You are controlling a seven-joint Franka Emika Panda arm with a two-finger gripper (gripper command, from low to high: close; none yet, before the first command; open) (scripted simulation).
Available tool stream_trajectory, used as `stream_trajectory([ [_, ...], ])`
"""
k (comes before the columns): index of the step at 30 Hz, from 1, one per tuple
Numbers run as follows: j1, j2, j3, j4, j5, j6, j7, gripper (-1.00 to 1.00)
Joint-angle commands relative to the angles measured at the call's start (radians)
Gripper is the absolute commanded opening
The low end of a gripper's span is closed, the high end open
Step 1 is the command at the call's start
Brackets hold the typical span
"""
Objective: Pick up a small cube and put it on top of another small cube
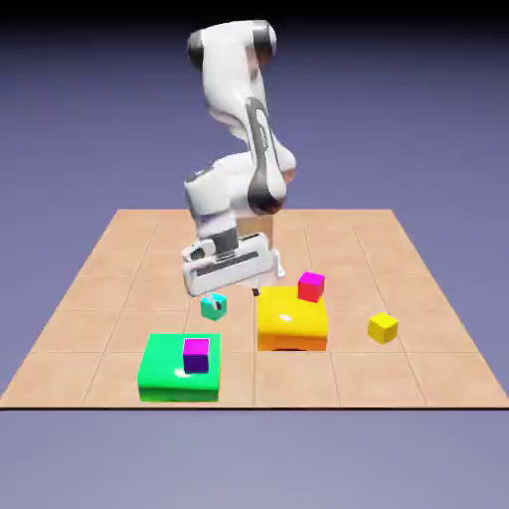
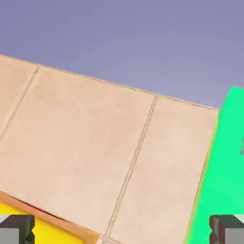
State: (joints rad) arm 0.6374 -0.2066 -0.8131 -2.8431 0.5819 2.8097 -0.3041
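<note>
From where I stand the light is bright and even on the tabletop (image 1: 109, 288), while the blue-violet backdrop (image 1: 398, 119) darkens to black along its top. Small white glints sit on the yellow-and-orange block (image 1: 273, 333) and the green block (image 1: 154, 373). The block's orange front looks darker than its top. In the hand view, the tiles look soft, perhaps slightly blurred, and the green is flat and glowing.

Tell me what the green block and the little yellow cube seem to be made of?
The green block looks like smooth, glossy plastic: bright highlights run along its rounded edges, though painted metal can't be ruled out. The yellow cube could be plastic or painted wood; its faces are evenly colored with no visible grain, so the exact material stays open.
</note>
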Motion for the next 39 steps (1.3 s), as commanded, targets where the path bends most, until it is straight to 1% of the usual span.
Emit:
stream_trajectory([
  [1,0.025,0.015,-0.032,-0.003,0.023,-0.009,-0.044,0.0],
  [27,0.68,0.414,-0.864,-0.074,0.621,-0.231,-1.174,0.0],
  [39,0.801,0.564,-1.214,-0.201,0.682,-0.509,-1.696,0.0],
])
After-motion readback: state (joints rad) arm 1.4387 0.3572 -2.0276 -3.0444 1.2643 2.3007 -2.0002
